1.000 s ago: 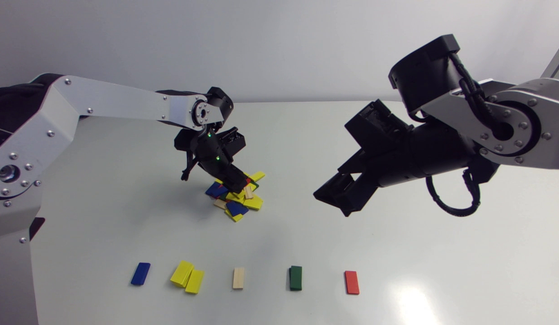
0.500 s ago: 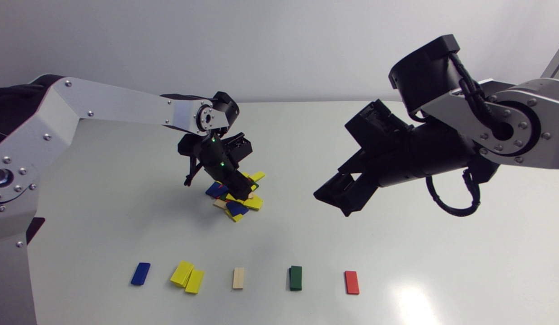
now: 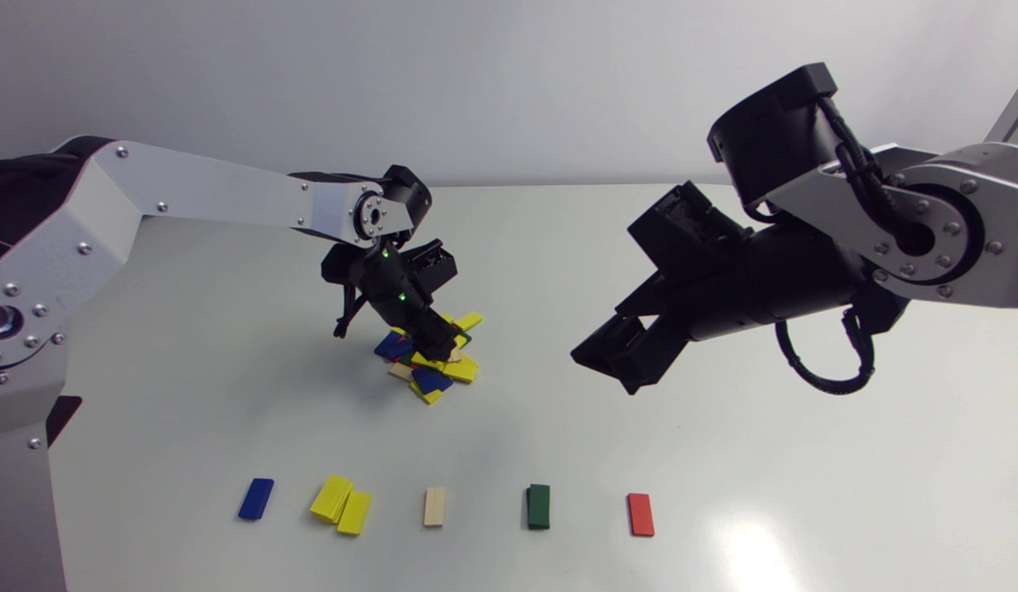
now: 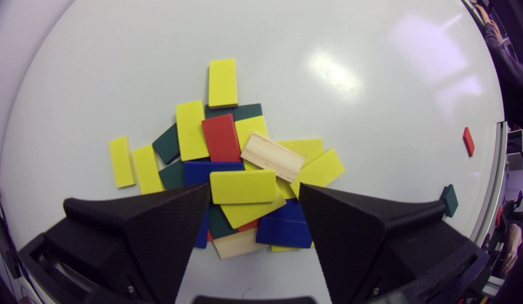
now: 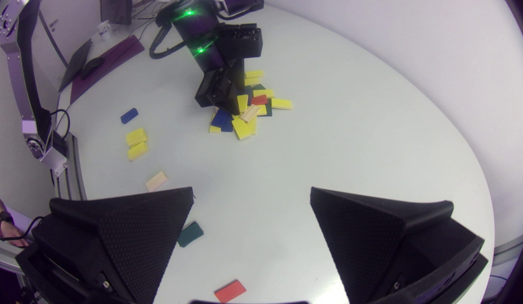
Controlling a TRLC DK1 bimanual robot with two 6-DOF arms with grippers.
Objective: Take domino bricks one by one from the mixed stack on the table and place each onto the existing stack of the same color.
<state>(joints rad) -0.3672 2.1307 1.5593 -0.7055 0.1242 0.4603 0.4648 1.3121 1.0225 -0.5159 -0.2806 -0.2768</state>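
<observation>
a pale glossy table [image 3: 229, 395] catches a bright patch of glare [image 3: 747, 538]

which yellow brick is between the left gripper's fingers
The yellow brick lying crosswise on top of the pile, nearest the left gripper; the other yellow ones lie farther ahead or half buried.

White glossy table [image 3: 188, 395] filling the lower two thirds of the head view. Bright glare patch [image 3: 751, 547] on it at lower right.

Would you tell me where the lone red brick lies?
In the head view, the red brick ends the front row at the right, beside the green brick.
</observation>
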